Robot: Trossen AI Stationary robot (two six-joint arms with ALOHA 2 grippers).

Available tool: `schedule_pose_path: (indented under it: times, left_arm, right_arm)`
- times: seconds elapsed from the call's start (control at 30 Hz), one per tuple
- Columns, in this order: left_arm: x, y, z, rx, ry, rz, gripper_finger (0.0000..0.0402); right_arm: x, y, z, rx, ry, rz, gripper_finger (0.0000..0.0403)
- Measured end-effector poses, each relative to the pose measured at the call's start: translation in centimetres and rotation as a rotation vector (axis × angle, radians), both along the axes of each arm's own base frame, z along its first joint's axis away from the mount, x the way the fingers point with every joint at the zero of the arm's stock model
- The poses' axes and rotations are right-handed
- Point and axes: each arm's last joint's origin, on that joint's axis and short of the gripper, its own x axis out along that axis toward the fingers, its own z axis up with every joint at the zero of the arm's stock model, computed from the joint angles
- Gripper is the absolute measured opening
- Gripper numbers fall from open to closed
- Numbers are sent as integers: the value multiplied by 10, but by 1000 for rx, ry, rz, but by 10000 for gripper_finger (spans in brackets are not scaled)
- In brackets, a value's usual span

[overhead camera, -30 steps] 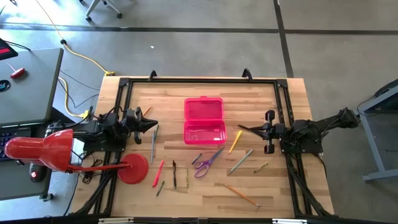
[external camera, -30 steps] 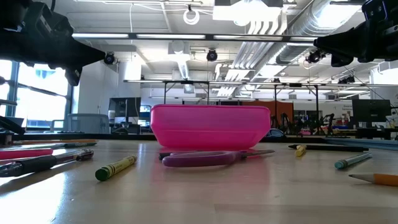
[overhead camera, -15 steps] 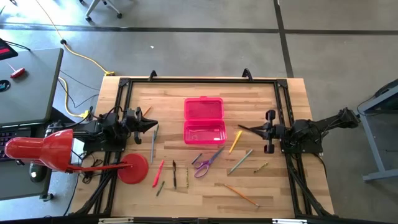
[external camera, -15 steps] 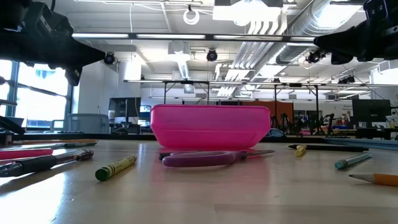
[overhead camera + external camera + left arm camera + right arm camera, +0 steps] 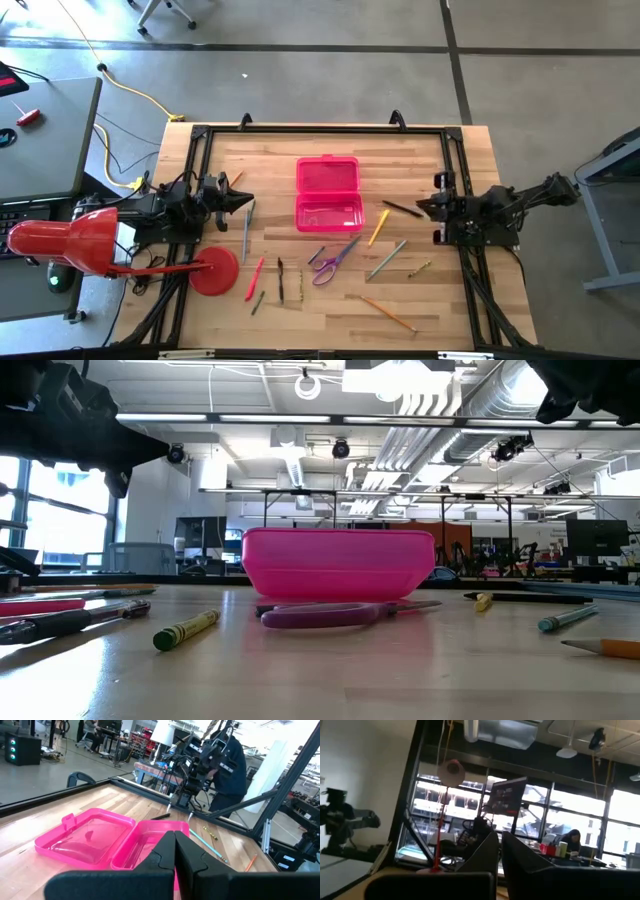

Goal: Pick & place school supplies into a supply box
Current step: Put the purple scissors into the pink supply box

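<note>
**Inspector:** High view?

**Assistant:** The right gripper [image 5: 422,207] has been drawn back toward its base since a moment ago, fingers pressed together, nothing held. The left gripper [image 5: 243,201] is unmoved at the table's left, nearly closed and empty. The supply box [image 5: 328,193] lies open mid-table; scissors [image 5: 333,261] and pencils are scattered in front of it.

**Inspector:** Low view?

**Assistant:** Supplies remain on the wood around the box [image 5: 338,563].

**Inspector:** Wrist views?

**Assistant:** On the left wrist, the box [image 5: 115,842] appears empty, possibly. On the right wrist, only the room is shown. No pick is judged begun.
</note>
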Motion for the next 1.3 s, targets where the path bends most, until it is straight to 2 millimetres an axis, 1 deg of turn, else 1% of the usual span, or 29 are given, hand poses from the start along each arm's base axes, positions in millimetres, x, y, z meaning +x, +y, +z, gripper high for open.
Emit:
schedule_pose_path:
  times: [0.17, 0.3, 0.37, 0.43, 0.53, 0.6, 0.73, 0.87, 0.97, 1.07, 1.17, 1.23, 1.3]
  left_arm:
    - [0, 1, 0, 0, -4, 29, 33]
    - [0, 1, 1, 0, -8, 37, 33]
    - [-1, 2, 2, -1, -24, 87, 33]
    - [-1, 4, 7, -12, -75, 133, 33]
    - [-2, 4, 15, -34, -163, 134, 33]
    - [-3, 4, 16, -34, -176, 133, 33]
    - [-3, 5, 15, -37, -166, 167, 33]
    - [-3, 7, 9, -52, -113, 239, 33]
    - [-2, 6, 3, -92, -59, 221, 33]
    - [-1, 5, 3, -116, -60, 186, 33]
    - [-1, 5, 4, -127, -74, 168, 33]
    - [-1, 5, 4, -132, -80, 171, 33]
    - [-1, 5, 4, -132, -78, 172, 33]
  right_arm:
    - [8, 7, -4, -67, 36, 131, 0]
    - [19, 11, 0, -66, 75, 177, 0]
    - [28, 13, 2, -62, 131, 178, 0]
    - [40, 17, 4, -64, 198, 167, 0]
    - [61, 23, 9, -86, 284, 185, 0]
    - [77, 28, 11, -101, 335, 200, 0]
    - [106, 37, 13, -116, 410, 202, 0]
    - [129, 43, 12, -125, 460, 179, 0]
    - [144, 47, 7, -131, 501, 185, 0]
    - [159, 53, -3, -166, 554, 198, 0]
    - [177, 60, -8, -164, 585, 265, 0]
    - [191, 67, -9, -163, 605, 369, 0]
    - [204, 74, -11, -176, 662, 468, 0]
